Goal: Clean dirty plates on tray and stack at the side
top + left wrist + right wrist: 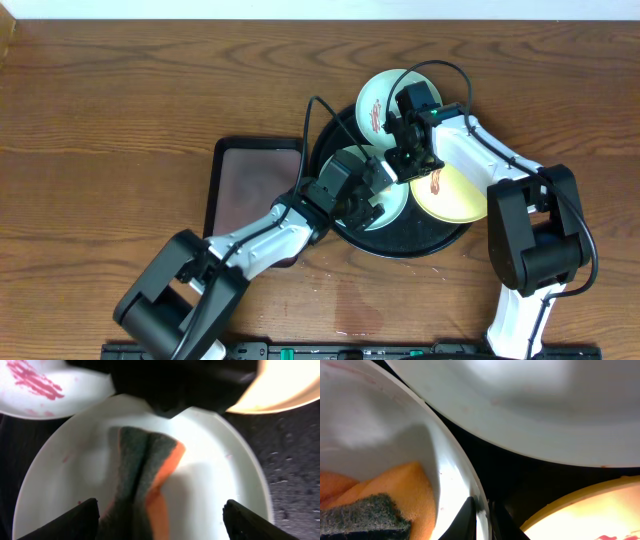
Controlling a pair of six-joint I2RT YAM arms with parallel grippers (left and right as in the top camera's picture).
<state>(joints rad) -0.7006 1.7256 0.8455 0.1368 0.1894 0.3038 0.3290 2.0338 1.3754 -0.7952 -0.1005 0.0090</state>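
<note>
Where wooden table (120, 100) ends, white strip (300, 8), glossy black tray (400, 240).

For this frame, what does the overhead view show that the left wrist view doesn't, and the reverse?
Overhead only: the brown rectangular tray and the full outline of the black tray. Left wrist only: an orange-and-grey sponge lying on the middle plate; overhead, the grippers cover it. Both: that plate, the red-smeared plate, the yellow plate and some of the black tray's surface.
</note>
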